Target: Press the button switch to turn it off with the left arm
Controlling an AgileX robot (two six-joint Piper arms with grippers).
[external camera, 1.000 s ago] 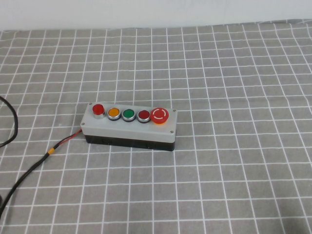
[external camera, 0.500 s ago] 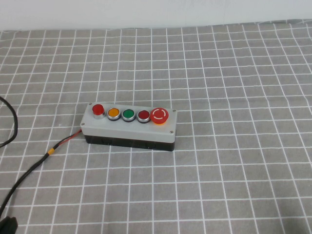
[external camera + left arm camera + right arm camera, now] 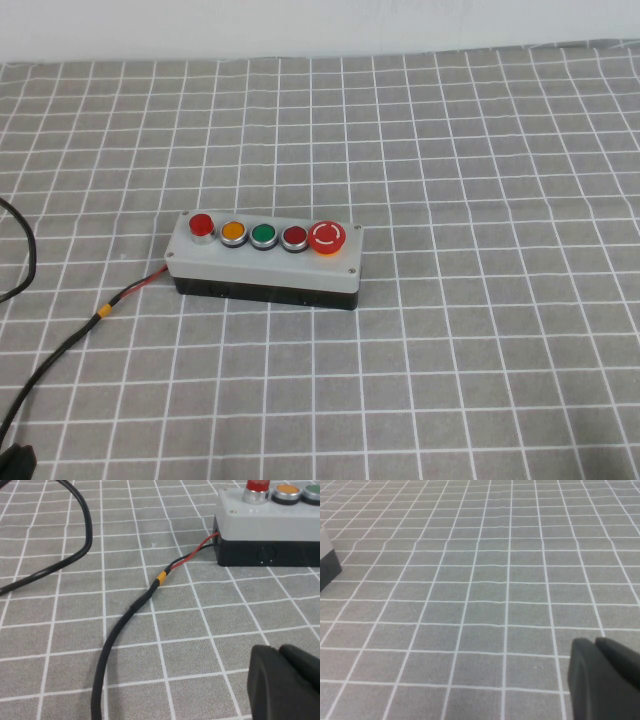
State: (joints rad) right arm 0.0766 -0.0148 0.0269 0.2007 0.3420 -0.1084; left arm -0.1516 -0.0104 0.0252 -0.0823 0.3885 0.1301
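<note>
The grey five-button box [image 3: 262, 262] sits mid-table. The button switch [image 3: 202, 224], small, round and bright red with a silver ring, is the leftmost button on it; it also shows in the left wrist view [image 3: 256, 486]. Beside it come an orange button [image 3: 233, 231], a green one [image 3: 263, 234], a dark red flat one [image 3: 294, 236] and a large red mushroom button [image 3: 328, 237]. My left gripper [image 3: 279, 652] is shut and empty, low over the cloth, well short of the box on the near left. A dark bit of the left arm [image 3: 12, 462] shows at the bottom-left corner. My right gripper [image 3: 595, 645] is shut and empty, off to the box's right.
A black cable [image 3: 60, 352] with a yellow band and red wire runs from the box's left end to the near left edge. Another black cable [image 3: 80, 540] loops on the cloth left of it. A grey checked cloth [image 3: 480, 330] covers the table; a white wall stands behind.
A dark bit of the left arm has come into view at the bottom-left corner of the high view. The box and cable have not moved.
</note>
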